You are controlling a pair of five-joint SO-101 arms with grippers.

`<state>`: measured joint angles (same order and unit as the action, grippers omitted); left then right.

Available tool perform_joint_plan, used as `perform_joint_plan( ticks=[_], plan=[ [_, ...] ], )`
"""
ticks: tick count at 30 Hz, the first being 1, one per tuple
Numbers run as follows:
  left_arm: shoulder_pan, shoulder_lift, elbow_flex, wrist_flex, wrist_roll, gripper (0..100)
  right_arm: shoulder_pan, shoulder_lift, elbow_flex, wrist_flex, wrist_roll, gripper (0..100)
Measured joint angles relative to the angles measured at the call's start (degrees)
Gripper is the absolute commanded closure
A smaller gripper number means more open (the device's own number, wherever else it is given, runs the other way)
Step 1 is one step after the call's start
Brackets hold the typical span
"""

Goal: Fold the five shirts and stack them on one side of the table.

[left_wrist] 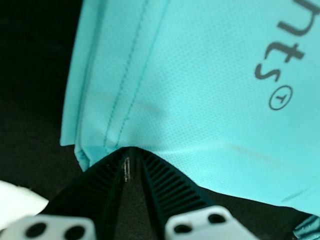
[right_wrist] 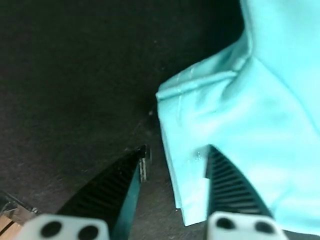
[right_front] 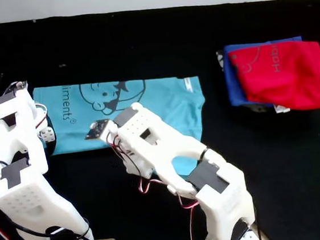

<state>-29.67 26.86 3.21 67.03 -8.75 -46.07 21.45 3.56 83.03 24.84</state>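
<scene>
The left gripper (left_wrist: 128, 161) pinches the stitched edge of the teal shirt (left_wrist: 200, 90) over the black table (left_wrist: 30, 75).

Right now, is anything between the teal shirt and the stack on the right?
Nothing visible. Bare table separates the teal shirt from the stack, which is the red shirt on the blue shirt. Both grippers are at the teal shirt's edge: left gripper shut on it, right gripper open around it.

We record a black table (right_front: 141, 47). A teal shirt (right_front: 170, 104) lies spread flat left of centre. A folded blue shirt (right_front: 235, 86) rests at the right, well apart.
</scene>
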Motion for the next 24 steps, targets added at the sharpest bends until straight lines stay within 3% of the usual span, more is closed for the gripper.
perform_joint_plan(
  ticks=[17, 19, 22, 24],
  plan=[
    [0.0, 0.0, 0.0, 0.0, 0.0, 99, 1.3, 6.8, -0.8, -1.6, 0.2, 82.3],
    [0.0, 0.0, 0.0, 0.0, 0.0, 99, 1.1, 6.8, -0.8, -1.6, 0.2, 85.9],
    [0.0, 0.0, 0.0, 0.0, 0.0, 99, 1.1, 6.8, -0.9, -1.6, 0.2, 99.8],
    [0.0, 0.0, 0.0, 0.0, 0.0, 99, 1.1, 7.0, -0.9, -1.6, 0.2, 98.0]
  ],
)
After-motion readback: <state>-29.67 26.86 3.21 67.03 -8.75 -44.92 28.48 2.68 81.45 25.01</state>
